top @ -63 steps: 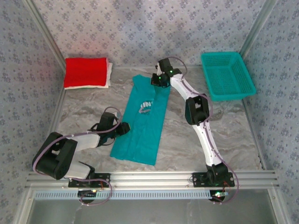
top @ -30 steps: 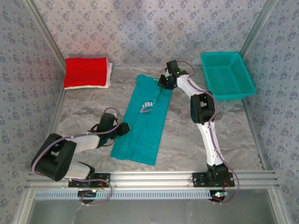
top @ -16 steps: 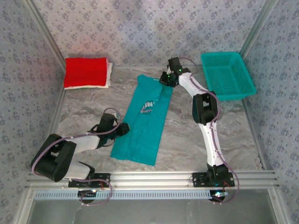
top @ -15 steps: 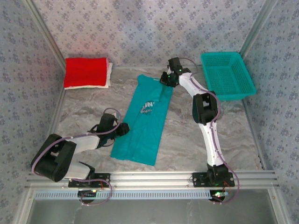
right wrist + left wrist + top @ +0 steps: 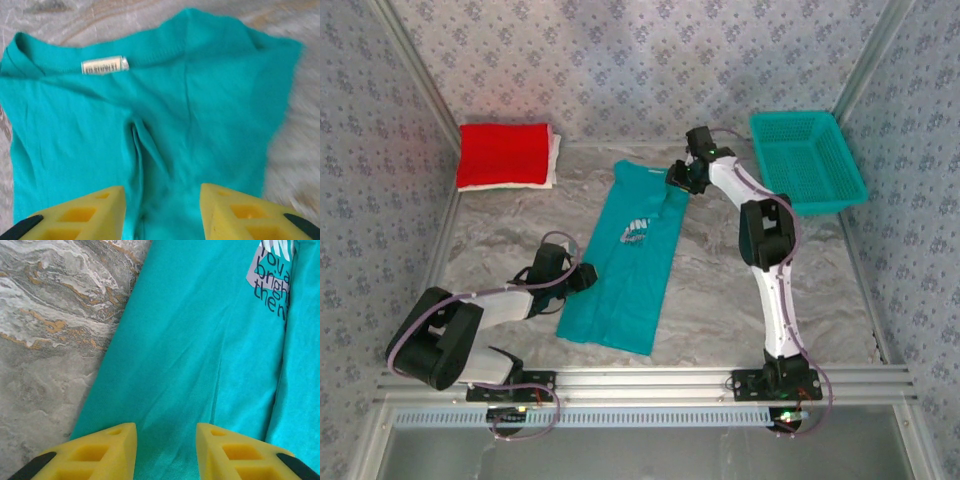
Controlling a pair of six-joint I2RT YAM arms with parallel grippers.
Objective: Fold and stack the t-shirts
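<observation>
A teal t-shirt (image 5: 625, 265), folded lengthwise into a long strip, lies across the middle of the marble-patterned table (image 5: 720, 280). Its collar end points toward one o'clock and its hem toward seven, seen from the overhead camera. A white print (image 5: 635, 230) shows on the upper half.

The left gripper (image 5: 582, 275) sits low at the strip's nine o'clock edge, near the hem end. From its wrist camera the yellow fingers (image 5: 107, 450) stand apart over flat teal cloth with nothing pinched between them, and marble fills the view from nine to eleven o'clock.

The right gripper (image 5: 678, 180) is at the collar end, the arm stretched far up the table. Its wrist view also shows released jaws, the yellow fingers (image 5: 235, 210) spread above the neckline. There a white label (image 5: 105, 65) sits at eleven o'clock and a raised crease runs down toward six. Neither claw grasps the shirt.

At ten o'clock on the table, against the back wall, a folded red t-shirt (image 5: 503, 153) rests on a folded white t-shirt (image 5: 554, 155). A teal mesh basket (image 5: 807, 160) stands at two o'clock, well apart from the shirts.
</observation>
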